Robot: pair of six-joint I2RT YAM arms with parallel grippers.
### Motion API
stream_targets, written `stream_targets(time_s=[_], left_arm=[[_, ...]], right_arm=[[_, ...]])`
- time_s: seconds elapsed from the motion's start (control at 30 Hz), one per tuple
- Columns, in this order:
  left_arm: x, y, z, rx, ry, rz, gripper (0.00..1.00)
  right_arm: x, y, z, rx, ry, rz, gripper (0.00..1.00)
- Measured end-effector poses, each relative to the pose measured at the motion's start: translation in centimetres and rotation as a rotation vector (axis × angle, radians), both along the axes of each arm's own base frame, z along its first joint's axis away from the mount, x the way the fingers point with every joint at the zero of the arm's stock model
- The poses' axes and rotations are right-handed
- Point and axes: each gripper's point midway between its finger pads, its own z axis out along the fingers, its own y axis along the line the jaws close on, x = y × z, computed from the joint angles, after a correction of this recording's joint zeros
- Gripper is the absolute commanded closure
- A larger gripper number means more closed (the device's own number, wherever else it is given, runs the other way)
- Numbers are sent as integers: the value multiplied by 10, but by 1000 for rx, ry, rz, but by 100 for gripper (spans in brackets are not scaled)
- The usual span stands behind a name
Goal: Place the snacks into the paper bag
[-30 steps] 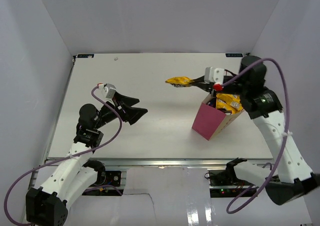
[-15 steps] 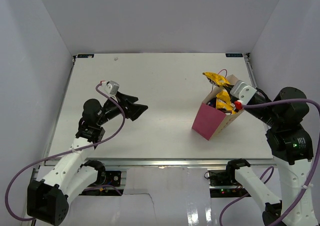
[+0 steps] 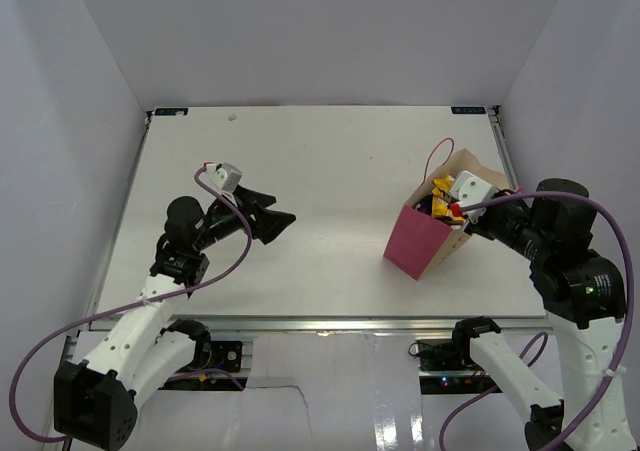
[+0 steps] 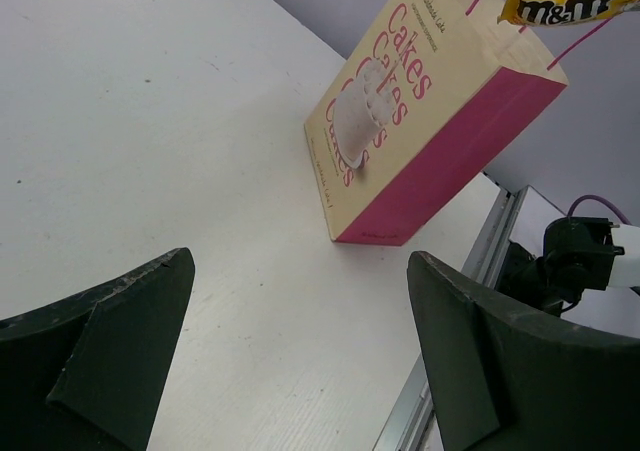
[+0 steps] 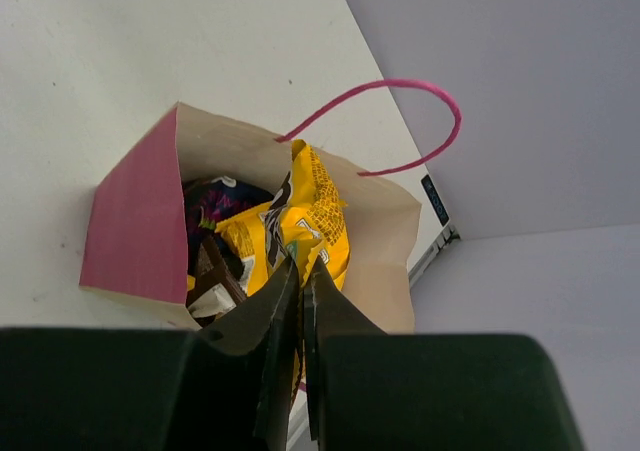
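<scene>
Risk: right gripper [image 5: 306, 267] clenched yellow pack [image 5: 312, 206] over tilted paper bag [image 5: 130, 216]; rim snag might have toppled it. Left gripper [image 4: 300, 271] gaped empty.

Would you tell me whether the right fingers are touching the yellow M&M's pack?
Touching. The right wrist view shows the right fingers pinched shut on the yellow M&M's pack.

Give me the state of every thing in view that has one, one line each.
paper bag: standing on the table, mouth open
yellow candy pack: pinched by the right gripper, hanging over the bag's mouth
other snacks: lying inside the bag
left gripper: open, holding nothing
right gripper: shut on the yellow candy pack
</scene>
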Motion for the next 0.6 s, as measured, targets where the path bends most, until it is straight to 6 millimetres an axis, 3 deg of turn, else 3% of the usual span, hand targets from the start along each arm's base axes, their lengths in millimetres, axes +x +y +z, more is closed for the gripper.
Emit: stream_targets(time_s=[0.03, 0.1, 0.13, 0.17, 0.23, 0.33, 0.4, 0.43, 0.6], left_arm=[[0, 0, 0, 2, -2, 0, 2], [-1, 1, 0, 8, -6, 2, 2], [0, 1, 0, 12, -7, 2, 2], [0, 1, -1, 15, -5, 0, 2], [0, 1, -2, 20, -2, -3, 2], [4, -1, 2, 21, 3, -4, 2], [9, 0, 8, 15, 7, 16, 2], [11, 1, 11, 11, 13, 30, 2], [23, 7, 32, -12, 5, 103, 2]], right_arm=[[0, -3, -3, -13, 8, -10, 91], [3, -6, -10, -34, 23, -28, 75], [6, -8, -15, -40, 39, -40, 60], [10, -9, -20, -47, 58, -53, 37], [23, -12, -29, -52, 100, -88, 29], [44, -10, -34, -32, 145, -124, 8], [55, -6, -32, 22, 175, -156, 1], [58, -3, -27, 63, 188, -169, 8], [68, 17, 26, 335, 182, -199, 10]])
